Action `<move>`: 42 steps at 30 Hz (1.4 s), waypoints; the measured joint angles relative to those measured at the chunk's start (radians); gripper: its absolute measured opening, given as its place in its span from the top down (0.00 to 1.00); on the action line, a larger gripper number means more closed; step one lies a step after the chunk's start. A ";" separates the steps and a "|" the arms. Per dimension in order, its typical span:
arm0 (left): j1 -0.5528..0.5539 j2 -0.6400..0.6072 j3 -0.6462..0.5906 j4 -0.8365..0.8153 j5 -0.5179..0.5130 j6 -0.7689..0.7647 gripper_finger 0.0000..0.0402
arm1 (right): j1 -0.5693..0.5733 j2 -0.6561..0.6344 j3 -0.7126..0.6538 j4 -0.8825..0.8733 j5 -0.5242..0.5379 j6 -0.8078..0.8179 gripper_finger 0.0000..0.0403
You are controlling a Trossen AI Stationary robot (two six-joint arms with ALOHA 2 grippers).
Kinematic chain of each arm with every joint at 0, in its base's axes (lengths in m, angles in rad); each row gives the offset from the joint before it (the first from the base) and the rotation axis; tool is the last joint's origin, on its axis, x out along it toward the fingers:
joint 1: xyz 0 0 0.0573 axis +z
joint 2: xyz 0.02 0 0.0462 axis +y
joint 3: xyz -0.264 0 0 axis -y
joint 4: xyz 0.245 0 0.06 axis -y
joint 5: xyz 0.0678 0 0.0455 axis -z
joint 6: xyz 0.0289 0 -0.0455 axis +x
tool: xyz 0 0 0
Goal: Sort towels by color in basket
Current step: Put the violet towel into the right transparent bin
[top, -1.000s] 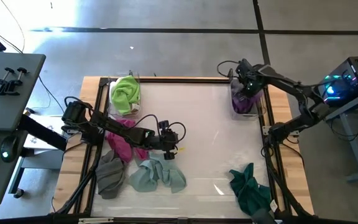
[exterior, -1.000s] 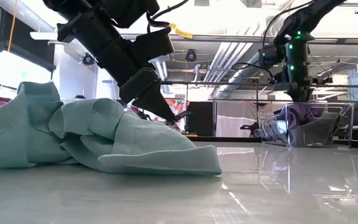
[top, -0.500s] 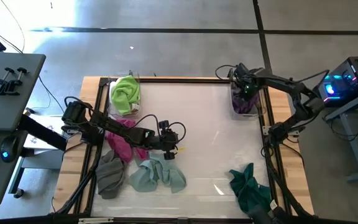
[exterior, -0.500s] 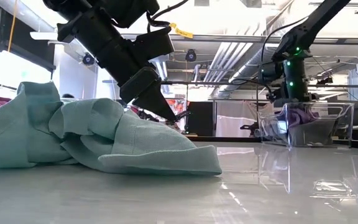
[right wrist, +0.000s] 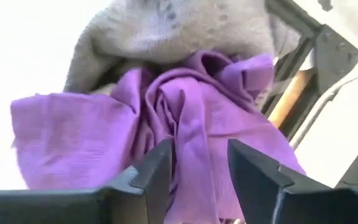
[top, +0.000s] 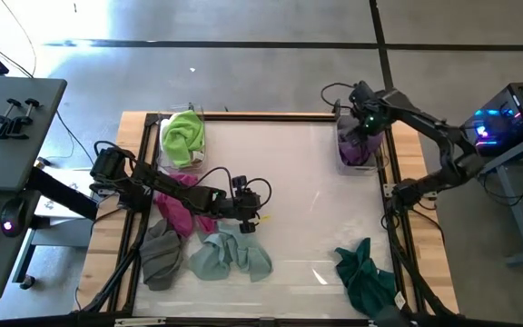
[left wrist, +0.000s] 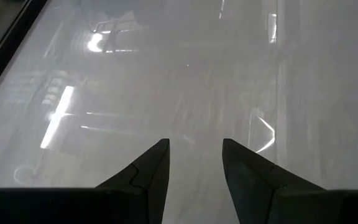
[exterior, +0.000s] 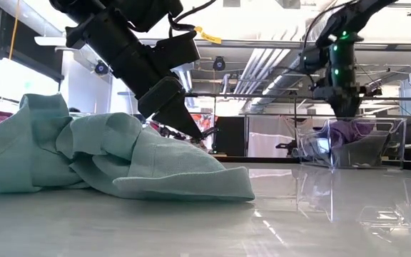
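Item: towel sort, drop-off step, as I judge it.

- R gripper (top: 363, 127): over the clear bin (top: 381, 156) at table's 2 o'clock, fingers apart, nothing between them. Purple towel (right wrist: 166, 143) lies bunched in that bin under it, a grey towel (right wrist: 173, 28) touching it.
- L gripper (top: 246, 221): near table centre, by the mint towel (top: 230, 256), fingers (left wrist: 148, 174) apart above bare tabletop, holding nothing.
- Purple towel axis: crumpled, no clear long axis; folds run roughly toward 12 in the wrist view.
- Other stock: lime towel (top: 184, 136) at 10; magenta towel (top: 175, 211) at 8; grey-brown towel (top: 160, 254) at 7; dark green towel (top: 366, 272) at 5.
- Next, your call: lift R arm clear of the bin, then go for the dark green towel; grab a raised fold.
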 joint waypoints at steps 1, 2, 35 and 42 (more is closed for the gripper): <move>0.000 0.000 0.000 0.000 0.000 0.000 0.66 | 0.000 -0.016 0.001 0.001 -0.002 0.002 0.62; 0.000 0.000 0.000 0.000 0.000 0.000 0.66 | 0.002 -0.029 0.001 0.002 -0.003 0.002 0.62; -0.001 0.000 0.000 0.000 0.000 -0.010 0.66 | 0.045 0.129 -0.031 0.004 0.089 0.085 0.99; -0.001 0.000 0.000 0.001 0.000 -0.010 0.66 | -0.015 0.139 -0.111 0.181 0.030 0.001 0.99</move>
